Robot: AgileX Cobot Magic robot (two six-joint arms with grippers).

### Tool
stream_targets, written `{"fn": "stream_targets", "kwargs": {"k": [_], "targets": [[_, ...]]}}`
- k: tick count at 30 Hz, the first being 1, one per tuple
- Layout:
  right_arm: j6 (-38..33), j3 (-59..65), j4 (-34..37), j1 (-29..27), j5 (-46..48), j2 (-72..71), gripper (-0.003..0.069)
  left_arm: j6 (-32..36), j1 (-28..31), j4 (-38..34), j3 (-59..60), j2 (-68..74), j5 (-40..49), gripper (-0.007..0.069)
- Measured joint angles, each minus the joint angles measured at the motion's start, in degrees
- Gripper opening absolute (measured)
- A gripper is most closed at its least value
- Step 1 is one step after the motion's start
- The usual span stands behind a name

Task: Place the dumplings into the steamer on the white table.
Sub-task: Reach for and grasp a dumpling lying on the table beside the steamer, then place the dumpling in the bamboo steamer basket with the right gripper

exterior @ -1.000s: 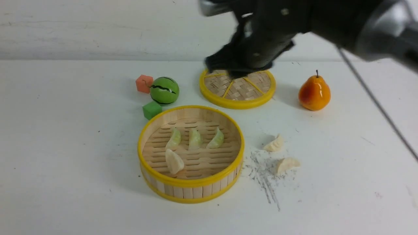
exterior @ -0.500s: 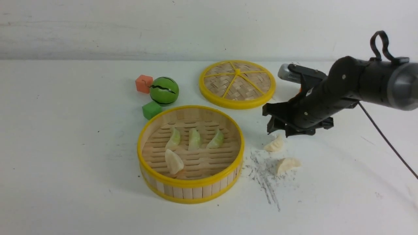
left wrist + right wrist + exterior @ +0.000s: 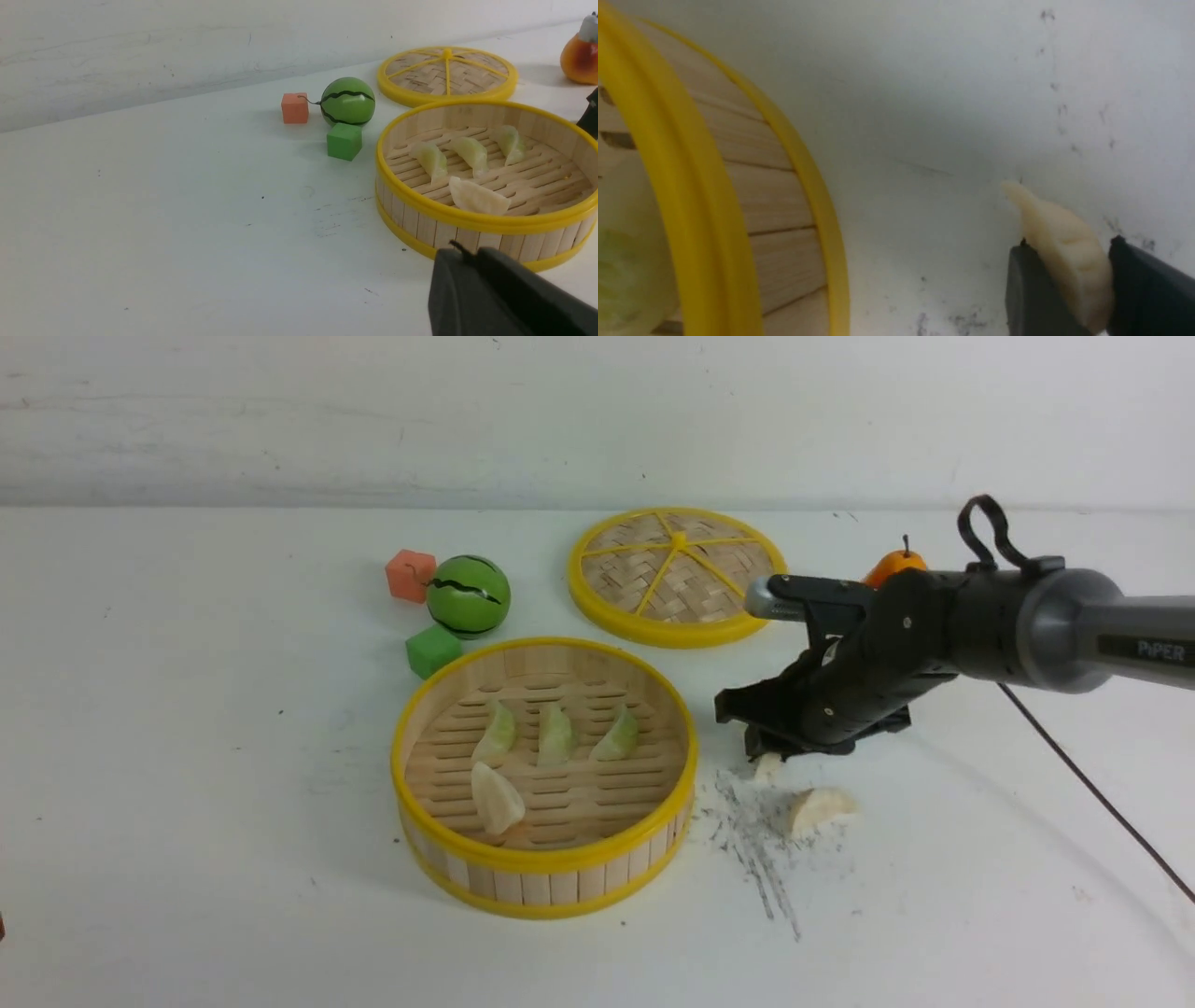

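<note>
White table, dark grey scuffs, plain pale wall behind. Step in hand: pickup of dumpling number five. Right claw is down at the tabletop just beside the round wooden-slat steamer basket with yellow rims. The right wrist view shows its two dark jaws pressed on either side of a cream-white pleated crescent dumpling, so I judge it is grasping that one. The dumpling looks to be resting on the table, not yet lifted. Left claw shows only in its own wrist view, pointing toward the steamer, clenched, nothing in it. Next move, my read: hold the pinch, lift enough to clear the yellow rim, carry left over the slatted floor, set it in a free spot, let go. It is a small soft toy and could twist out of the jaws, and the rim is close enough to snag. Then one more pickup. Counts: six dumplings in all. Three pale green translucent dumplings sit in a row inside the steamer, one cream-white dumpling in front of them, one in the right claw, one loose cream-white dumpling on the table by the scuffs. Four in, two out. One steamer. One flat woven yellow-rimmed lid disc behind it. One green striped toy watermelon ball, one small orange cube, one small green cube, one orange toy pear mostly hidden behind the right arm.
</note>
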Motion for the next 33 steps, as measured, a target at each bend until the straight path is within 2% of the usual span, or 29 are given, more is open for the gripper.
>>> {"fn": "stream_targets", "kwargs": {"k": [8, 10, 14, 18, 19, 20, 24, 27, 33], "targets": [[-0.18, -0.03, -5.95, 0.65, 3.47, -1.34, 0.0197, 0.0, 0.0, 0.21, 0.0, 0.45, -0.05, 0.0036], [-0.22, 0.46, -8.46, 0.65, 6.57, -3.39, 0.0197, 0.0, 0.0, 0.26, 0.0, 0.45, -0.05, 0.0037], [-1.07, 0.66, -9.96, 1.34, 7.01, -9.73, 0.0197, 0.0, 0.0, 0.26, 0.0, 0.45, -0.05, 0.0037], [-4.58, 0.55, -7.74, 6.48, 6.78, -16.49, 0.0194, 0.0, 0.0, 0.44, 0.0, 0.39, -0.05, 0.0038], [-5.03, 0.5, -7.34, 7.24, 6.73, -16.78, 0.0193, 0.0, 0.0, 0.44, 0.0, 0.39, -0.1, 0.0039], [-7.29, 0.43, -5.48, 11.34, 5.86, -16.89, 0.0194, 0.0, 0.0, 0.44, 0.0, 0.39, -0.34, 0.0038], [-9.65, 0.43, -3.86, 17.34, 2.54, -12.99, 0.0194, 0.0, 0.0, 0.44, 0.0, 0.39, -0.41, 0.0039], [-9.85, 0.43, -3.17, 19.28, -0.53, -8.96, 0.0194, 0.0, 0.0, 0.44, 0.0, 0.39, -0.41, 0.0041], [-9.98, 0.49, 0.71, 19.54, -6.45, -4.19, 0.019, 0.0, 0.0, 0.44, 0.0, 0.39, -0.41, 0.0048]]}}
